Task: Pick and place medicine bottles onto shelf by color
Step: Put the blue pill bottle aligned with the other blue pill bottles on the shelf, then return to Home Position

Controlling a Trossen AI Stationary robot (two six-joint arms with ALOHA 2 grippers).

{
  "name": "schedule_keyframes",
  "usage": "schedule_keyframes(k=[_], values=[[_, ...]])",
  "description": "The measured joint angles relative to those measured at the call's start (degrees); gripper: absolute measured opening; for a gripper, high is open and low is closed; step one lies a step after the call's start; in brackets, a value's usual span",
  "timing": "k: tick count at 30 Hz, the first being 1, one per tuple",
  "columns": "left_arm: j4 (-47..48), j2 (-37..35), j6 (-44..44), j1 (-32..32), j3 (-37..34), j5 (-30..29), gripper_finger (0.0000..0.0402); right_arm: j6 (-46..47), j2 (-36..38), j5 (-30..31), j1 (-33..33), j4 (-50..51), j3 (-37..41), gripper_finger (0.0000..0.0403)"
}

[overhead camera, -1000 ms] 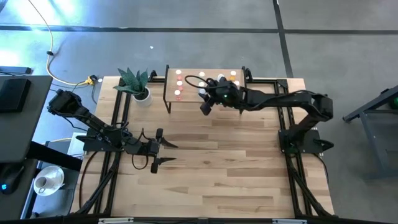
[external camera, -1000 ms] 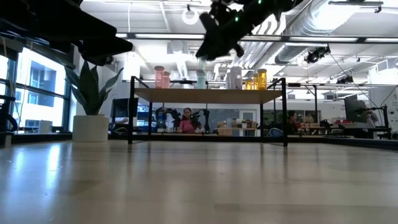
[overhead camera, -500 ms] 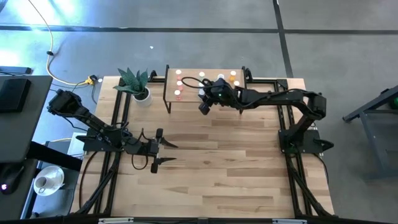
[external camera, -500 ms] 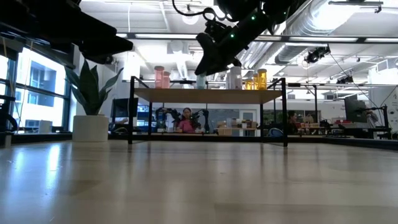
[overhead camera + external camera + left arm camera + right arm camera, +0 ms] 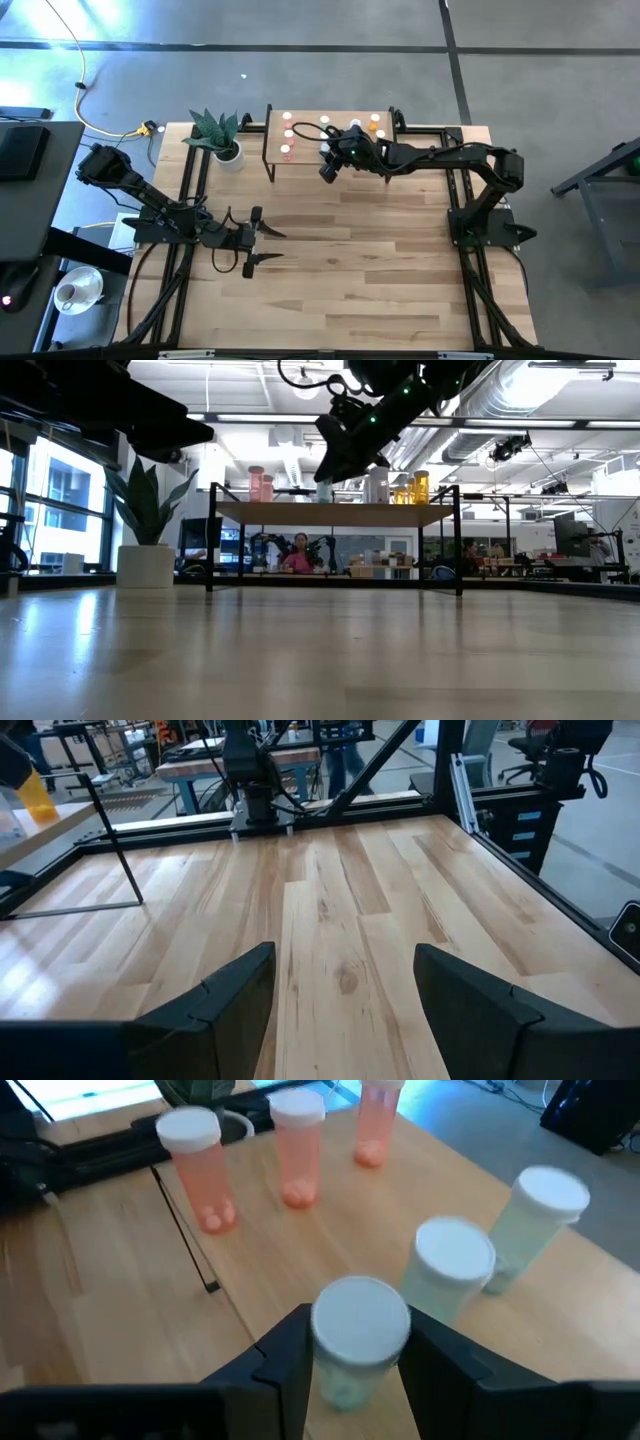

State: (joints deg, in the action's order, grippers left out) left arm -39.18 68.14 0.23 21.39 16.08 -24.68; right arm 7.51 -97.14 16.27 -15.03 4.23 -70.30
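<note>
A grey concrete floor (image 5: 520,60) was seen around the striped wooden tabletop (image 5: 350,280) in the high view. The shelf (image 5: 308,150) stood at the table's far edge, with a potted plant (image 5: 218,135) just beside it. Pink bottles (image 5: 288,133) were grouped at the shelf end nearer the plant and orange bottles (image 5: 376,124) at the other end. The right gripper (image 5: 327,168) was reached over the shelf's front edge, near its middle. The left gripper (image 5: 268,246) was parked well above the table, well apart from the shelf, its fingers spread.

In the low view, a bright workshop with ceiling ducts (image 5: 520,400) was seen behind the table, and a person (image 5: 299,553) in pink was visible below the shelf board (image 5: 335,510). Pink bottles (image 5: 261,485), pale bottles (image 5: 377,486) and orange bottles (image 5: 415,488) were stood in groups on the board. The right gripper (image 5: 335,460) was hung just above the board, over a pale green bottle (image 5: 324,490).

In the left wrist view, bare tabletop (image 5: 340,910) was seen past two widely parted fingers (image 5: 240,985).

In the right wrist view, a green bottle (image 5: 358,1338) with a white cap was seen upright between the right gripper's fingers (image 5: 290,1355), closely flanked on both sides; whether it was clamped or just released could not be told. Two more green bottles (image 5: 450,1270) stood close beyond it, and three pink bottles (image 5: 298,1150) farther off on the board.
</note>
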Motion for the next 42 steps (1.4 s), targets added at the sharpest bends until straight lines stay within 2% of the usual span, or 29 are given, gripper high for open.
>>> schedule_keyframes(k=[10, 17, 22, 26, 35, 42], values=[[0.04, 0.0, -0.01, 0.0, 0.0, 0.02, 0.0229, -0.02, -0.24, 1.79, 0.0, -0.48, 0.11, 0.0161], [0.4, 0.0, 0.0, 0.0, 0.0, 0.02, 0.0229, -0.46, 0.1, 0.17, 0.01, -2.07, -0.05, 0.0161], [0.44, 0.0, 0.0, 0.0, 0.0, 0.02, 0.0229, -0.46, 0.89, -0.78, 0.17, 1.63, -3.05, 0.0161], [0.56, 0.0, -0.01, 0.0, -0.02, 0.02, 0.0229, -0.94, 1.64, -3.12, 0.5, 8.87, -7.48, 0.0161], [0.88, 0.0, -0.04, -0.04, -0.02, 0.02, 0.0229, -0.9, 1.77, -3.04, 0.94, 27.07, -19.58, 0.0161], [0.85, 0.0, -0.02, -0.02, -0.02, 0.02, 0.0229, 1.18, 1.81, -2.95, 0.94, 47.96, -29.15, 0.0161]])
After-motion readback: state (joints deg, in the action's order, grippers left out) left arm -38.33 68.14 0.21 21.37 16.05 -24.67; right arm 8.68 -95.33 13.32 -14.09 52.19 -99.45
